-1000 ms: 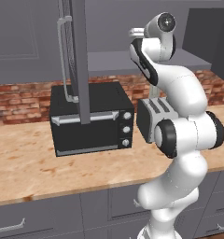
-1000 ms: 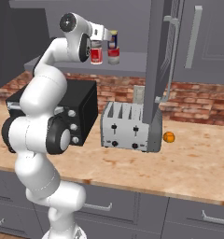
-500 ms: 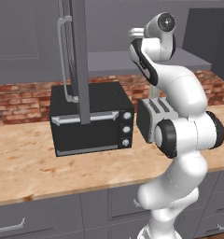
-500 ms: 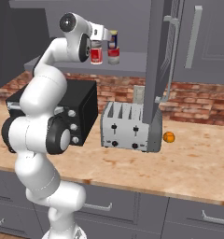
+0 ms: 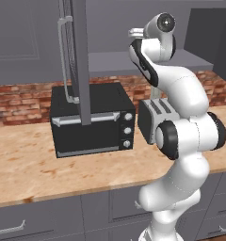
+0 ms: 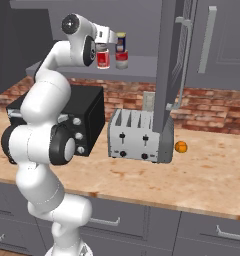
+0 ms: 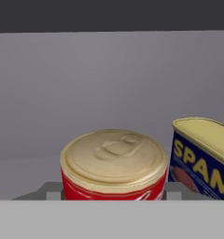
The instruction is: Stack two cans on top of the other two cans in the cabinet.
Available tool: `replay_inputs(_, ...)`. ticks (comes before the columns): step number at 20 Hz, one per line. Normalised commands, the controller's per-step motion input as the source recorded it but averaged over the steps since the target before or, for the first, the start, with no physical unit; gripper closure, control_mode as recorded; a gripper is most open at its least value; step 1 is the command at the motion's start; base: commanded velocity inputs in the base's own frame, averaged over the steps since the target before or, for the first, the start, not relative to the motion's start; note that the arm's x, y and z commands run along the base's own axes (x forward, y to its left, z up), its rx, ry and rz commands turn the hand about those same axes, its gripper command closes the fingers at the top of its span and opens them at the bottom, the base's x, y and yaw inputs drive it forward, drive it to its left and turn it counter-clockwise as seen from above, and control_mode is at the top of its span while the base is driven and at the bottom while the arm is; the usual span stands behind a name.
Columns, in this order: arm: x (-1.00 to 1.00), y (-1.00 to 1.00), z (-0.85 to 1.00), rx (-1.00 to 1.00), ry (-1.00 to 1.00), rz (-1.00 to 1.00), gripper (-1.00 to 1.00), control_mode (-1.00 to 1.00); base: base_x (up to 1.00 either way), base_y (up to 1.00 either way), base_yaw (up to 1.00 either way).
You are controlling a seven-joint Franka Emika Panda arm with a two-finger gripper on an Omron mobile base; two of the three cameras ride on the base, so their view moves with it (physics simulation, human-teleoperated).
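In the hand view a red-and-white can (image 7: 114,156) with a pale lid sits between my gripper's (image 7: 113,192) two grey fingertips, which press on its sides. To its right, and apart from it, stands the dark-blue can with the yellow label (image 7: 202,158). From the right base view my gripper (image 6: 103,48) reaches onto the cabinet's grey shelf (image 6: 142,67) and is shut on that red can (image 6: 103,58). Right of it the dark-blue can (image 6: 121,41) stands on top of another red can (image 6: 122,60). Under the held can is another red can.
The cabinet's tall narrow door (image 6: 169,65) hangs open right of the cans, its bar handle (image 6: 183,60) facing outward. Below on the counter stand a black toaster oven (image 5: 91,120) and a silver toaster (image 6: 137,137), with a small orange (image 6: 180,146) beside the toaster.
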Motion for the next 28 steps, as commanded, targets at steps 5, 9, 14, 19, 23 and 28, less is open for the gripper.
replay_inputs(5,0.01,0.00,0.00,0.00,0.00,0.00,1.00,-1.00,0.00,0.00,0.00)
replay_inputs(9,0.11,0.00,0.00,0.00,0.00,0.00,1.00,-1.00,0.00,0.00,0.00)
replay_inputs(14,0.04,0.00,0.00,0.00,0.00,0.00,1.00,-1.00,0.00,0.00,0.00)
replay_inputs(19,0.05,0.00,0.00,0.00,0.00,0.00,1.00,-1.00,0.00,0.00,0.00)
replay_inputs(23,0.01,0.00,0.00,0.00,0.00,0.00,1.00,-1.00,0.00,0.00,0.00)
replay_inputs(28,0.01,0.00,0.00,0.00,0.00,0.00,1.00,-1.00,0.00,0.00,0.00)
